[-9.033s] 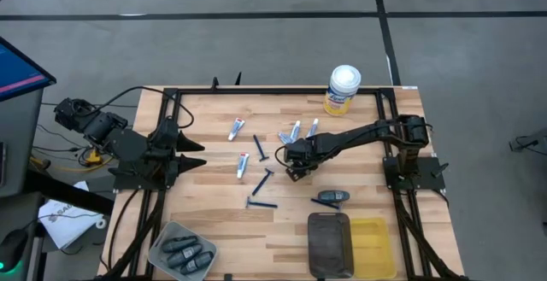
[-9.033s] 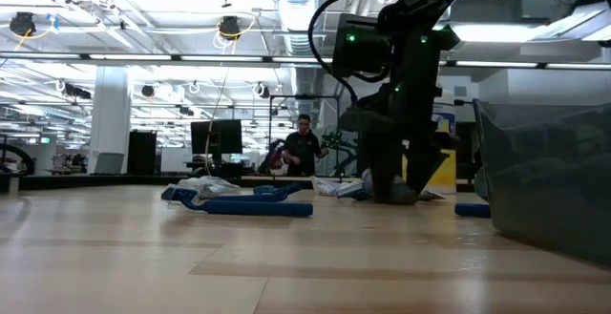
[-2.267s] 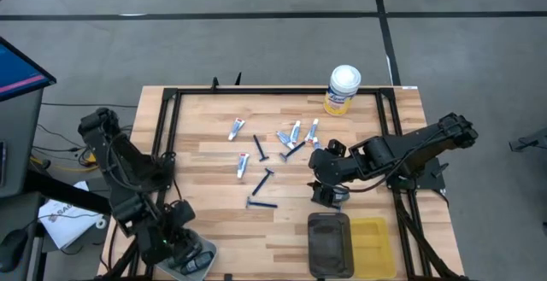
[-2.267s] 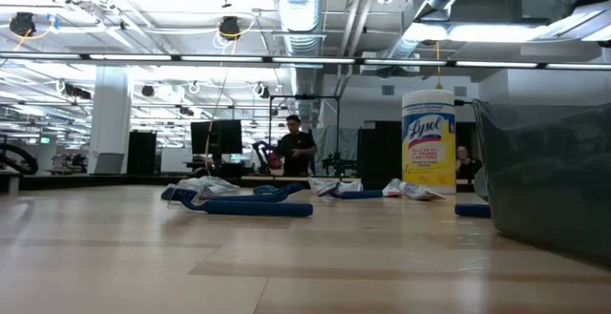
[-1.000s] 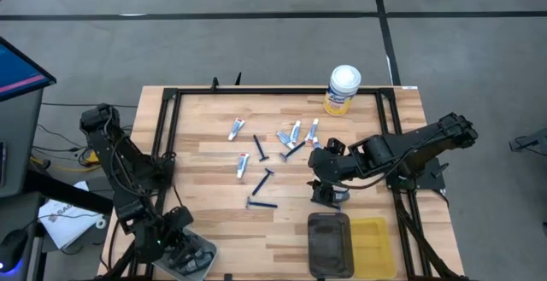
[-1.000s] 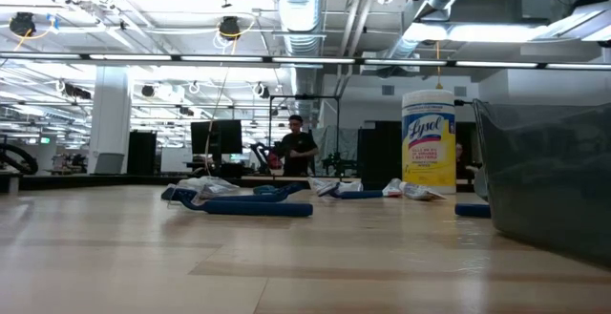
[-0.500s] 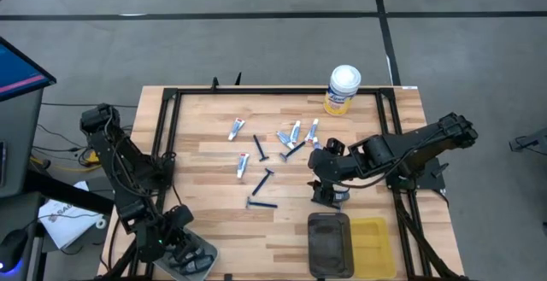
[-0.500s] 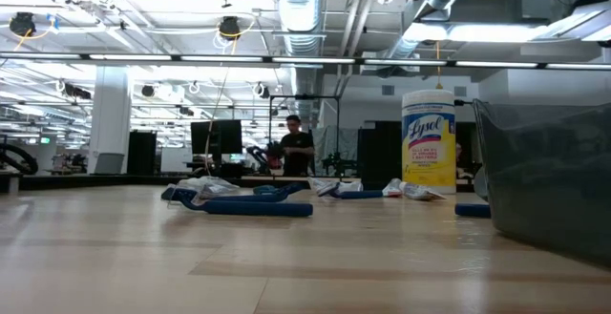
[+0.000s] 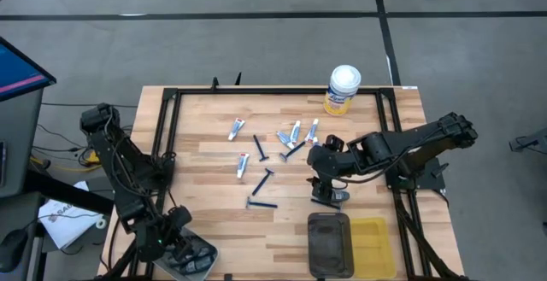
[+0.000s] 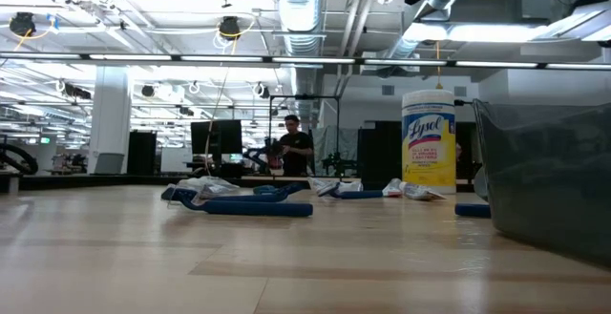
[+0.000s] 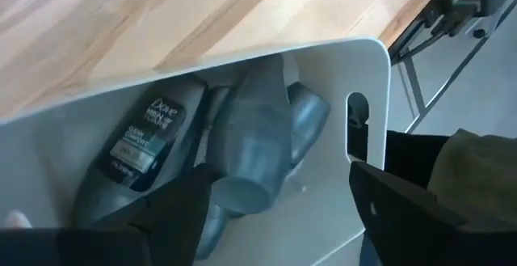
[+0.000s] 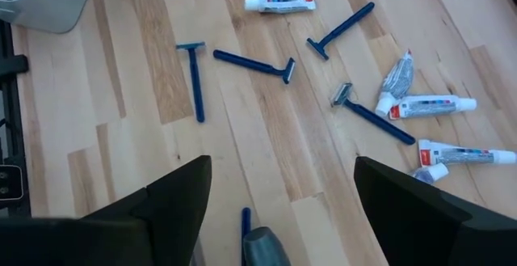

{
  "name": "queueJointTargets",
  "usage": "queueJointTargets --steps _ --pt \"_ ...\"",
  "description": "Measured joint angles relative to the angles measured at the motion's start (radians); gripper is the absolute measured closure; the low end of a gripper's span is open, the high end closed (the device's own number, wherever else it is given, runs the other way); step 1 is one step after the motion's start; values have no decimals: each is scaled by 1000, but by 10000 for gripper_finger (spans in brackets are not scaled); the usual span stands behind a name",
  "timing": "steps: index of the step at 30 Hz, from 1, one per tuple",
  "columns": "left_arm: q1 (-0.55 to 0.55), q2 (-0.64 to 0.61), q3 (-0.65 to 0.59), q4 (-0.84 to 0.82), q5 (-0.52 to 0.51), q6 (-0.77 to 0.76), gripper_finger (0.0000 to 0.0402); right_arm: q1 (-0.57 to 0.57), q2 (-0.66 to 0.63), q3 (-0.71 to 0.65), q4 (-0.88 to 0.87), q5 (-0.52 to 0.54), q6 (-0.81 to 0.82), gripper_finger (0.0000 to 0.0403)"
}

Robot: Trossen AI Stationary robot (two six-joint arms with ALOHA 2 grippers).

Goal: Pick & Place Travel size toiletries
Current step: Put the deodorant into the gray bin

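Toiletries scattered mid-table, both grippers spread open.
Left gripper hovers over grey bottles in the near-left corner tray; right gripper above a razor, tubes beyond.

Table light wood planks, smooth. Razors dark blue plastic. Tubes glossy white. Grey bottles matt plastic in smooth pale plastic tray.

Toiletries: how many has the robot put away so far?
Done: grey bottles lie in the tray under the open left hand. In hand: nothing yet; the open right hand hovers over another grey bottle. Left: blue razors and toothpaste tubes on the table.
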Motion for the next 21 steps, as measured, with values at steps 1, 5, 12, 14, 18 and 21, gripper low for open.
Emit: queueJointTargets --steps 1,5,12,14,18,21 --pt "0 -10 0 -5 1 -3 112 0 0 0 0 0 -2 107" --pt "10 -88 0 -50 -20 -9 116 -9 0 0 -5 -1 21 107" --pt "62 -287 0 -185 -152 -8 116 -61 0 -7 -247 1 349 107" --pt "80 -337 0 -189 -259 20 116 -62 0 -31 -330 -1 466 107" --pt "119 -417 0 -188 -445 105 116 -16 0 -106 -433 -73 622 107" --pt "146 -455 0 -187 -535 176 116 28 0 -194 -389 -118 672 107"
